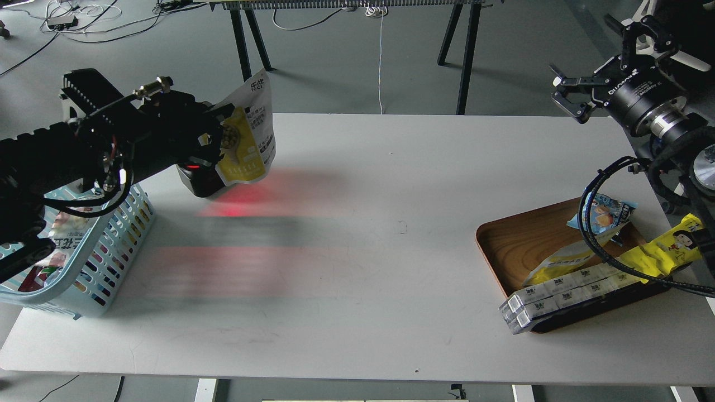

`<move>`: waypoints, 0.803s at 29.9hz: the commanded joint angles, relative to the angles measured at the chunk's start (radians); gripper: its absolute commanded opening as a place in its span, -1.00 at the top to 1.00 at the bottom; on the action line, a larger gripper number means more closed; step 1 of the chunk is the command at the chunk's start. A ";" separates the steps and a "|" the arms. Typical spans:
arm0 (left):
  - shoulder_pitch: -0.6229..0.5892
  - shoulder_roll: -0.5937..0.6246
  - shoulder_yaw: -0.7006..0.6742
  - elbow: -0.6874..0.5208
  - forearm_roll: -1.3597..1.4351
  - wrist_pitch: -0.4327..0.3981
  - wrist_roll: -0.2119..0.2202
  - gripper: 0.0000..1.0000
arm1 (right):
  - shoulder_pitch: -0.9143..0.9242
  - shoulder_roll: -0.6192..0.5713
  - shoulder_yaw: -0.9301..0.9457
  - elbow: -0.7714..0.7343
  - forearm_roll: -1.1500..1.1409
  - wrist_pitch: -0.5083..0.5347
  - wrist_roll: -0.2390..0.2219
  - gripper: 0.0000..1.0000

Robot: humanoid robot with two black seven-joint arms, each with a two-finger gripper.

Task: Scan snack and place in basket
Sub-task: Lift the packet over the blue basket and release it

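My left gripper [219, 135] is shut on the snack [249, 134], a flat pouch with a yellow lower front, a round bean picture and a white printed side. It holds the pouch upright in the air above the table's far left, over a black scanner [198, 177] that throws a red glow on the table. The light blue basket [106, 262] stands at the left edge, partly under my left arm, with packets inside. My right gripper [570, 96] is open and empty, raised at the far right.
A brown wooden tray [516, 245] at the right holds a small blue bag [606, 212], a long yellow wrapper [665, 248], a yellow-white pouch [561, 261] and white boxes [564, 293]. Black cables loop over the tray.
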 commanded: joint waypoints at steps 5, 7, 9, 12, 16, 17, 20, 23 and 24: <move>-0.001 0.241 -0.017 0.000 -0.123 0.110 -0.082 1.00 | 0.012 0.003 0.000 0.000 0.000 0.000 0.000 -0.94; -0.001 0.310 -0.014 0.000 -0.155 0.146 -0.102 1.00 | 0.015 0.004 0.000 0.000 0.000 0.000 0.000 -0.94; -0.001 0.375 -0.006 0.002 -0.181 0.177 -0.128 1.00 | 0.017 0.004 0.000 -0.001 0.000 0.000 0.000 -0.94; -0.001 0.464 0.010 0.005 -0.240 0.223 -0.154 1.00 | 0.020 0.006 0.000 -0.001 0.000 0.000 0.000 -0.94; -0.001 0.561 0.085 0.025 -0.318 0.304 -0.185 1.00 | 0.034 0.009 -0.002 -0.004 0.000 0.000 0.000 -0.94; -0.001 0.577 0.105 0.035 -0.336 0.329 -0.194 1.00 | 0.034 0.009 -0.002 -0.004 0.000 0.000 -0.002 -0.94; -0.001 0.613 0.180 0.081 -0.385 0.399 -0.221 1.00 | 0.034 0.009 -0.002 -0.004 0.000 0.000 0.000 -0.94; -0.001 0.632 0.254 0.133 -0.405 0.462 -0.249 1.00 | 0.034 0.009 -0.011 -0.006 0.000 0.002 0.000 -0.94; -0.001 0.635 0.276 0.150 -0.405 0.481 -0.255 1.00 | 0.035 0.009 -0.014 -0.006 0.000 0.002 0.000 -0.94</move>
